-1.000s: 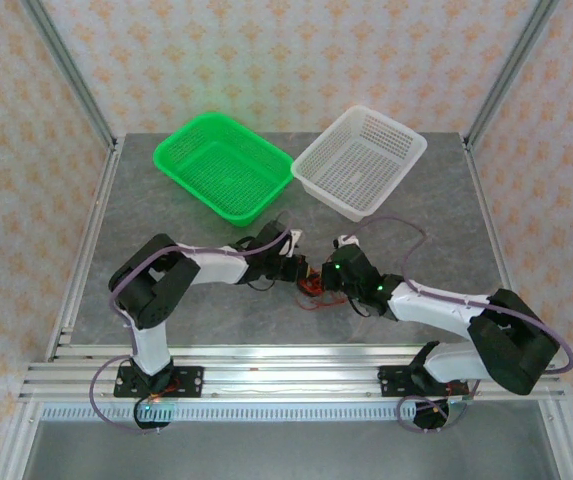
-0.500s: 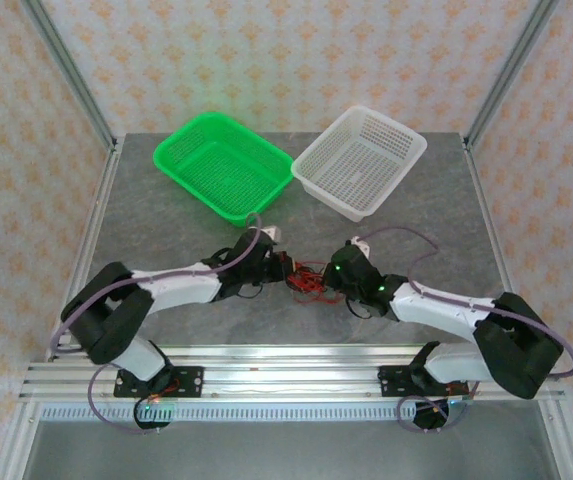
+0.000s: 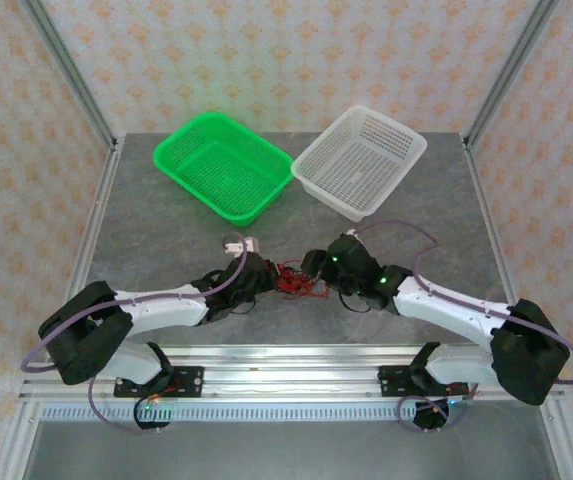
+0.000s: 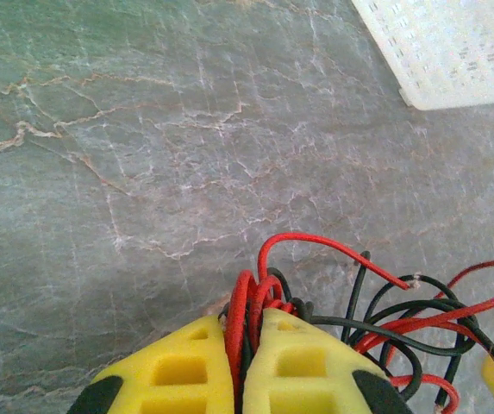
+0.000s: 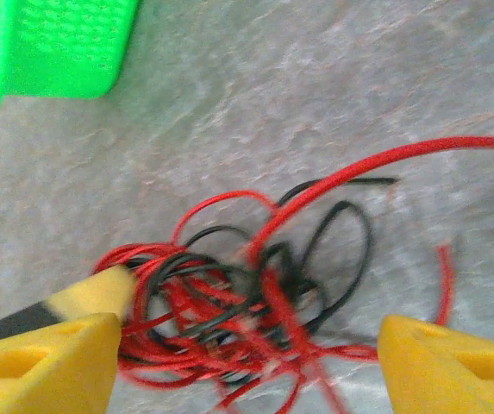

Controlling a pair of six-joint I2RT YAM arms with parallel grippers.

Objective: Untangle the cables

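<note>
The left arm's yellow-padded two-finger gripper (image 4: 245,336) is clenched on a few strands at the nine o'clock edge of the tangle of thin red and black wire cables (image 3: 294,282). The tangle lies on the grey marbled tabletop (image 3: 166,230) toward its six o'clock edge, between the two arms. At three o'clock of the knot, the right arm's yellow-padded gripper (image 5: 251,345) stands spread wide, straddling the bundle and gripping nothing. These wires look feather-light, limp and springy, likely to drag as one clump; a single free loop or loose end arching out of the knot seems the best hold, drawn gently away from the pinned side
</note>
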